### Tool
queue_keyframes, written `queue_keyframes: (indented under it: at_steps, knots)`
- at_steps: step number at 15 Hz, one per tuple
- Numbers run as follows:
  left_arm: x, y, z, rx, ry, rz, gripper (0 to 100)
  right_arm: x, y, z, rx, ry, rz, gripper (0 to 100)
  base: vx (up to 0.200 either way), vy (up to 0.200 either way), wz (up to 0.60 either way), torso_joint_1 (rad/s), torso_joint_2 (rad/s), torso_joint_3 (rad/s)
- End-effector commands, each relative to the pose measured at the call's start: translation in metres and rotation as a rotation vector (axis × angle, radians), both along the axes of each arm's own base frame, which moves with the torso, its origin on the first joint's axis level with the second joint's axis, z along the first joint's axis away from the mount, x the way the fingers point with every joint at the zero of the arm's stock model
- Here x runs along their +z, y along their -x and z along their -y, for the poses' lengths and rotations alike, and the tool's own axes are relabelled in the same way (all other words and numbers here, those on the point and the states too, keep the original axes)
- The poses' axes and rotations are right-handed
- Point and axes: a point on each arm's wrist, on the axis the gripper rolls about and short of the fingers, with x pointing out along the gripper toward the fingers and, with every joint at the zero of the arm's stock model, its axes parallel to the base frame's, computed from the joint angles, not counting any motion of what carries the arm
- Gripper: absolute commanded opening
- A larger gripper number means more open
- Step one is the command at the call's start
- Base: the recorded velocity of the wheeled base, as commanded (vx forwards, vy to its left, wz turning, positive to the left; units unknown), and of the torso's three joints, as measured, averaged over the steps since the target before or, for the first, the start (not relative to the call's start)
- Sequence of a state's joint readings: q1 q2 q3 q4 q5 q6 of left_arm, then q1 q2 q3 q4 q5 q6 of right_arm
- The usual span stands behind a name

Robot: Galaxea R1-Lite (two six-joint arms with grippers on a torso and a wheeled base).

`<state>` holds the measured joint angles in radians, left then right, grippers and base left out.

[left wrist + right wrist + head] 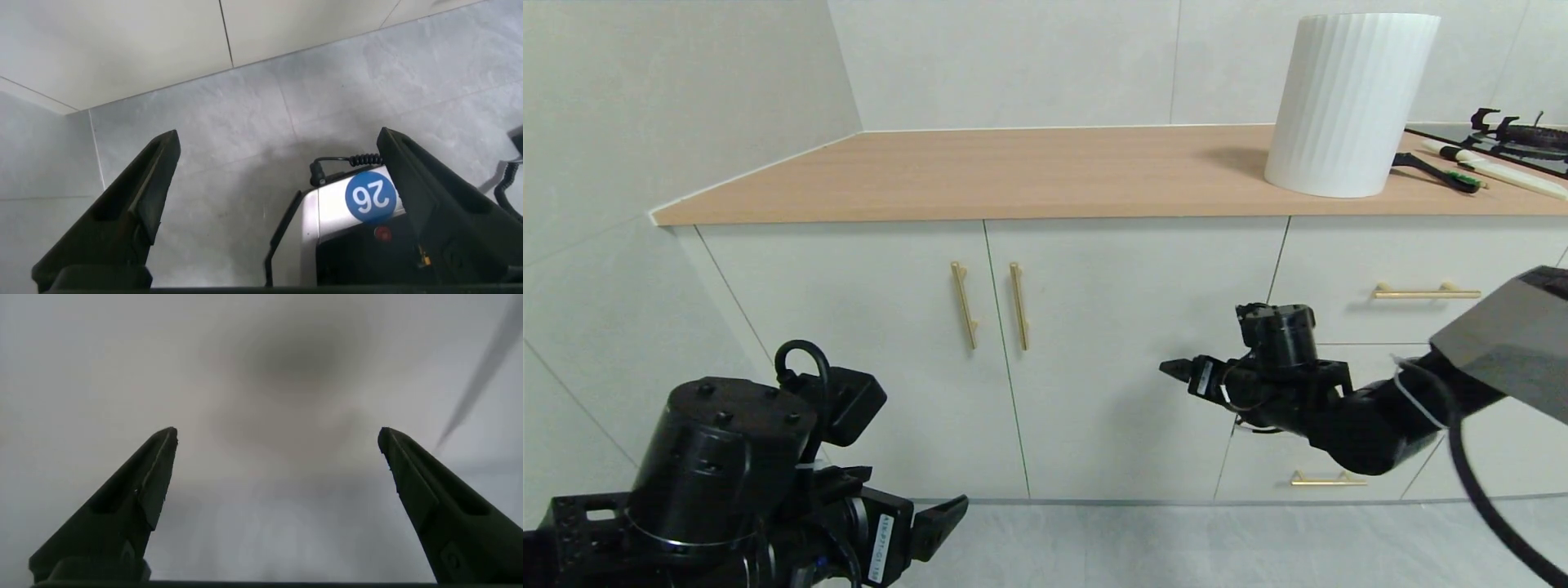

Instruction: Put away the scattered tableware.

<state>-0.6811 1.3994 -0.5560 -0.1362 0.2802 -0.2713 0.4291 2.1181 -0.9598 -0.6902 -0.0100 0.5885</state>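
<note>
Gaping right gripper [278,437], utensils [1437,173] on countertop [1013,171]

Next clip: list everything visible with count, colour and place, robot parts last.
ribbed cylindrical container: one, white, on the wooden countertop, toward its right
black-handled utensil: one, black with a green part, on the counter right of the container
long pale utensil: one, cream, just beyond the black-handled one
stove grate: one, black, far right of the counter
vertical bar handles: two, brass, on the cabinet doors
horizontal bar handles: two, brass, on the right-hand drawers
tiled floor: grey, below the cabinets
left gripper: one, black, open, empty, low over the floor
right gripper: one, black, open, empty, facing a cabinet door
</note>
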Motion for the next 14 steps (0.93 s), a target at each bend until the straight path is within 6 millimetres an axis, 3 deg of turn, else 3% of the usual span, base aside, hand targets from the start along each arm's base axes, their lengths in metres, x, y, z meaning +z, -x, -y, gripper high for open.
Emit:
queue_keyframes:
  at_steps: [1,5,8,10,14]
  knots:
    - [0.001,0.0,0.0,-0.001,0.005,0.004,100,0.031,0.035,0.015,0.091,-0.025,0.031,100,0.0,0.0,0.0,0.0,0.0,0.0]
    - [0.007,0.003,-0.004,0.01,0.02,0.031,100,0.039,0.038,0.018,0.036,0.016,0.07,100,0.0,0.0,0.0,0.0,0.0,0.0]
    - [0.025,0.011,-0.021,0.046,0.063,0.113,100,0.06,0.058,0.029,-0.021,0.093,0.15,100,0.0,0.0,0.0,0.0,0.0,0.0]
    - [0.039,0.023,-0.046,0.122,0.098,0.201,100,0.08,0.083,0.043,-0.09,0.153,0.227,100,0.0,0.0,0.0,0.0,0.0,0.0]
    - [0.036,0.089,-0.093,0.168,0.135,0.404,100,0.103,0.148,0.079,-0.23,0.252,0.333,100,0.0,0.0,0.0,0.0,0.0,0.0]
